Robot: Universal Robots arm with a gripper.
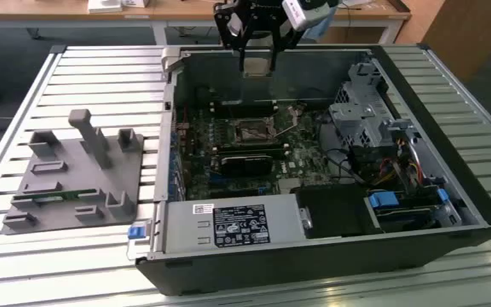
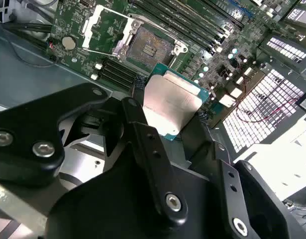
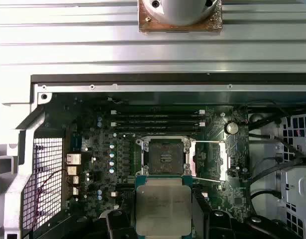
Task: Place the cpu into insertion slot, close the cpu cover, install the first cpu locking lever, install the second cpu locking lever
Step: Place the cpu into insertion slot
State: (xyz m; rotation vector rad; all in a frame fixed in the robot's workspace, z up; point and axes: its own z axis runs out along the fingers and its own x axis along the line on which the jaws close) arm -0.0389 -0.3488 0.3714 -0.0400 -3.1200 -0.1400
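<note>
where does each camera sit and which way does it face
exterior view: off the arm, high beside the open computer case, looking down into it; the gripper hangs above its far side.
second wrist view: on the wrist, looking along the black fingers at the held chip and the open socket.
first wrist view: on the wrist, facing the board squarely; fingers flank the chip.
both wrist views share chip and socket.

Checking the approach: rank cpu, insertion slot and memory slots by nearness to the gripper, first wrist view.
1. cpu, held in the gripper.
2. insertion slot, just beyond the cpu.
3. memory slots, beyond the insertion slot.
</note>
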